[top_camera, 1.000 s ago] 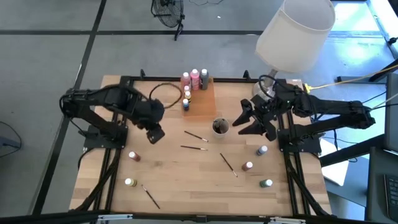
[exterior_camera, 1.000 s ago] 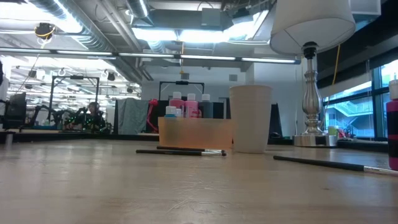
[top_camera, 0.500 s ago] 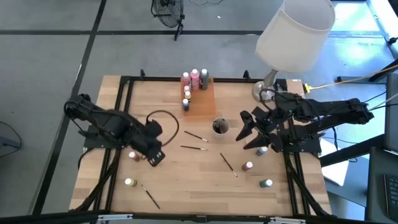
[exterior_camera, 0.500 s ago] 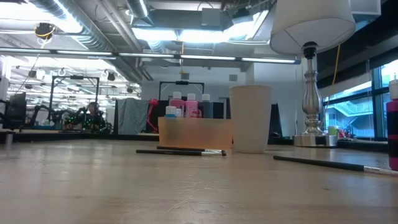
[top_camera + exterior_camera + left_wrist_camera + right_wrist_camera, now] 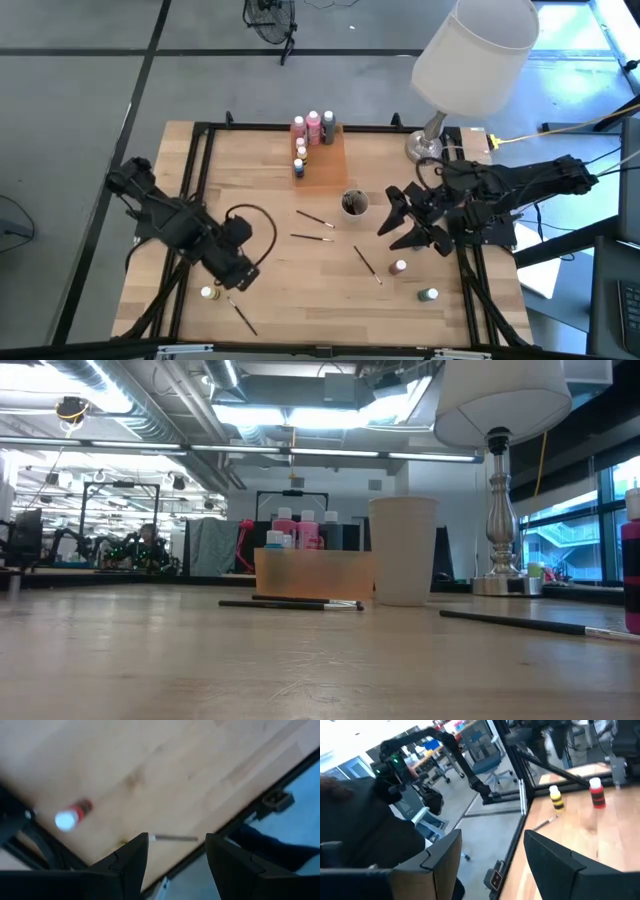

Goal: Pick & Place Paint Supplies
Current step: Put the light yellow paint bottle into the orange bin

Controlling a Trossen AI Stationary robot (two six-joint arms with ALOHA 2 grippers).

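Lying scattered on the table [image 5: 270, 300]: thin dark paintbrushes [image 5: 314, 219] with pale tips, small white-capped paint bottles [image 5: 427, 295]. Left gripper [image 5: 236, 279] and right gripper [image 5: 398, 218] both spread, empty.

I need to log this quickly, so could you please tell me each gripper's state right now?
Left gripper: open, holding nothing.
Right gripper: open, holding nothing.

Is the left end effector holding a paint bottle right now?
No. In the left wrist view the left end effector is open and empty above the table, with a red bottle lying off to the side.
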